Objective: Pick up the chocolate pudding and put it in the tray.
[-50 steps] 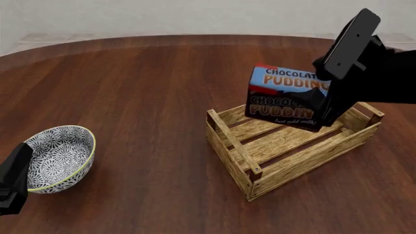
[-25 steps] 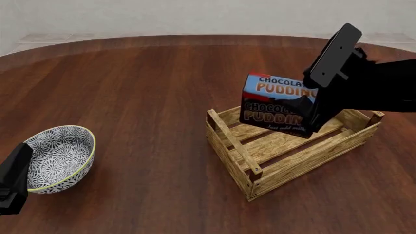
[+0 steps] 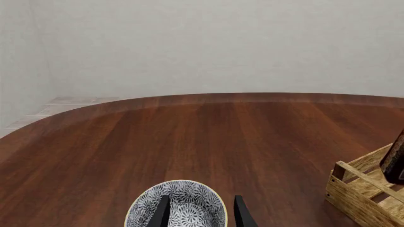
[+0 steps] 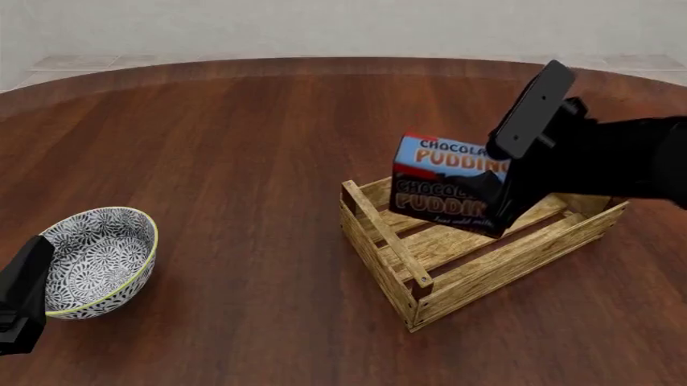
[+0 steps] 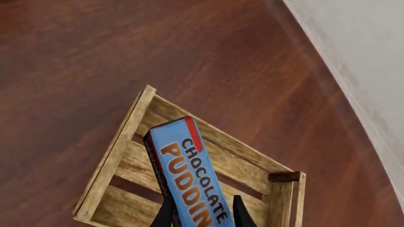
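Front view gives me the slatted light-wood tray [image 4: 472, 249] on the dark glossy table [image 4: 236, 161], rough planks with square corner posts. My right gripper [image 4: 496, 197] is clamped on the chocolate pudding [image 4: 446, 189], a flat-sided cardboard box, tilted, its lower edge dipping inside the tray. My left gripper [image 3: 199, 213] sits parted and empty above the patterned bowl [image 4: 96, 259].
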